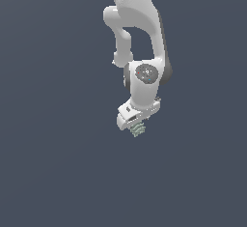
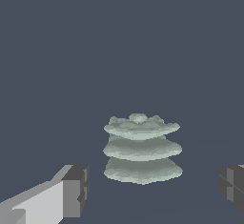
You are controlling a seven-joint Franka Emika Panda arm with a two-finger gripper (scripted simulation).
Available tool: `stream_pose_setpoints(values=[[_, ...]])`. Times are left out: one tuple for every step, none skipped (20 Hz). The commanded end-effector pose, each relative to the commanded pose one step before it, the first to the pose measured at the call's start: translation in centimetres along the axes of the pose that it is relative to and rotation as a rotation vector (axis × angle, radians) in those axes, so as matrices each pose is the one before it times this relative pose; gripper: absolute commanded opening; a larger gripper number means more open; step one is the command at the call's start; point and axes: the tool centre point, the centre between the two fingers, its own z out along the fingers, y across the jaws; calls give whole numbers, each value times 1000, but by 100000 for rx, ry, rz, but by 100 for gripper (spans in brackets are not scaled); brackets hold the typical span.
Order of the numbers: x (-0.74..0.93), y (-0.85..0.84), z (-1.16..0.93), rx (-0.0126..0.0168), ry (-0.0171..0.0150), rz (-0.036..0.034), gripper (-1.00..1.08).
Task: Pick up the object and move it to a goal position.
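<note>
Jaws on the white robot arm (image 1: 140, 37) are wide apart, with nothing held between them. In the wrist view, one dark finger pad (image 2: 76, 189) sits on one side and the other pad (image 2: 232, 187) on the far side, and neither one touches the object (image 2: 142, 149). That little pale grey-green lump sits in the gap between them, looking like three flat wavy layers stacked up. In the exterior view, the object (image 1: 138, 130) peeks out just under the gripper (image 1: 135, 120), very close to it. It rests on the plain dark blue-grey worktop (image 1: 53, 163).
</note>
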Motion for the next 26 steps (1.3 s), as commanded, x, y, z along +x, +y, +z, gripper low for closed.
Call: stream_pose_setpoints(values=[[179,-239,181,-101,228,-2173,100],[27,-41,30,-8,27,-323,100],[12,-20,9,-3,10,-119,100],[-56,45,-37,56,-97,630,100],[-2,2,39,0,0,0,100],[-5,6,118,0,0,0,100],[-8,11,195,0,0,0,100],[4,-25,266,-5,9,-68,100],[0,-21,343,-5,9,-68,100],[-5,-18,418,-4,9,-68,100],[-27,25,499,0,0,0,100],[-3,-40,559,-7,16,-118,100],[-10,-26,591,-5,14,-97,100],[-10,-13,520,-4,10,-68,100],[-1,-14,441,-5,10,-68,100],[-7,23,369,0,0,0,100],[22,-16,281,-9,11,-68,100],[17,22,209,0,0,0,100],[28,21,130,0,0,0,100],[31,17,60,0,0,0,100],[14,7,13,0,0,0,100],[0,0,0,0,0,0,-100],[0,0,0,0,0,0,-100],[0,0,0,0,0,0,-100],[0,0,0,0,0,0,-100],[0,0,0,0,0,0,-100]])
